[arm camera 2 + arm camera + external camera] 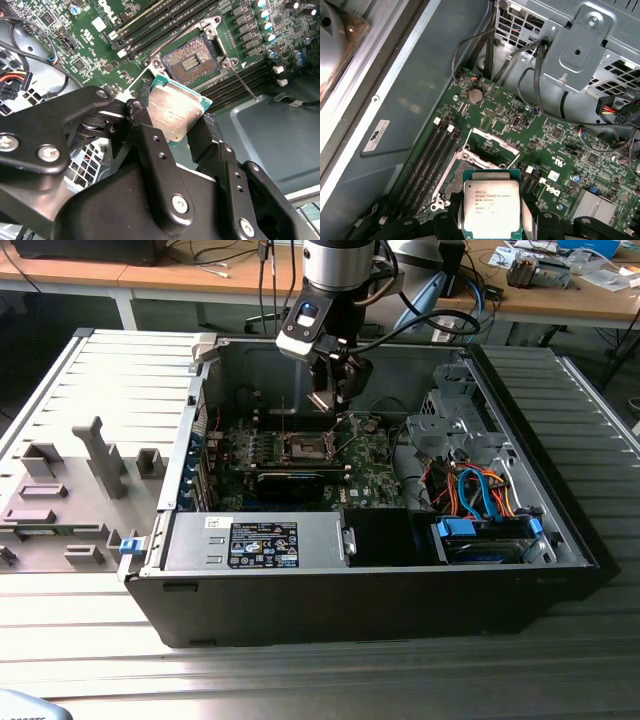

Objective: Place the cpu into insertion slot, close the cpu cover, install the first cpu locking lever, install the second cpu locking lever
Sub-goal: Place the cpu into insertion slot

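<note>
Holding the cpu (491, 207) clamped by two opposite edges in the gripper (175, 119), metal top up, poised above the bare insertion slot (192, 60) on the green motherboard (500, 117) inside an open computer case (350, 610), not yet seated, seemingly gripped so to keep its underside clear.

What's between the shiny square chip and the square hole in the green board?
Nothing, the stretch is bare. In the second wrist view the flat silver-grey square cpu hangs right by the open dark square insertion slot.
</note>
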Motion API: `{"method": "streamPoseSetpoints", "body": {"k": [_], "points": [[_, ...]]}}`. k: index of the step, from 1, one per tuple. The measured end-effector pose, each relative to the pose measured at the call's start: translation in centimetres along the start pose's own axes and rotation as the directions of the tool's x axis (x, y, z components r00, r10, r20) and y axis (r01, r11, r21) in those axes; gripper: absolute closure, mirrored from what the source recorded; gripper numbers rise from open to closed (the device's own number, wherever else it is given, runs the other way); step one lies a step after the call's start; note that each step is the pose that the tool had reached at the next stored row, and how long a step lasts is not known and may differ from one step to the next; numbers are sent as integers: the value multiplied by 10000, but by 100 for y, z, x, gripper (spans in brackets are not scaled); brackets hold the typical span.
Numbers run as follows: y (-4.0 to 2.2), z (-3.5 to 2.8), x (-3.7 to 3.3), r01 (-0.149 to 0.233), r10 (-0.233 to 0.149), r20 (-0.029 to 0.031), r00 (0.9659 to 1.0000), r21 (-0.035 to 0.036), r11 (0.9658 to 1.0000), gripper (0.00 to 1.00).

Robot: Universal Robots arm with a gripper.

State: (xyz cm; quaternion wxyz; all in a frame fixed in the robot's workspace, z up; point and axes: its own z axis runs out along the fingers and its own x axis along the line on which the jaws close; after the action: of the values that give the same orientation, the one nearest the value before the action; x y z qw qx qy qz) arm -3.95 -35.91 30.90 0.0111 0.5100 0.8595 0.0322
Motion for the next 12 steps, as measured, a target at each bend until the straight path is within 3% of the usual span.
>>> {"method": "streamPoseSetpoints", "body": {"k": [12], "points": [[0, 1, 0, -283, 283, 19, 9996, -4, 9996, 45]]}}
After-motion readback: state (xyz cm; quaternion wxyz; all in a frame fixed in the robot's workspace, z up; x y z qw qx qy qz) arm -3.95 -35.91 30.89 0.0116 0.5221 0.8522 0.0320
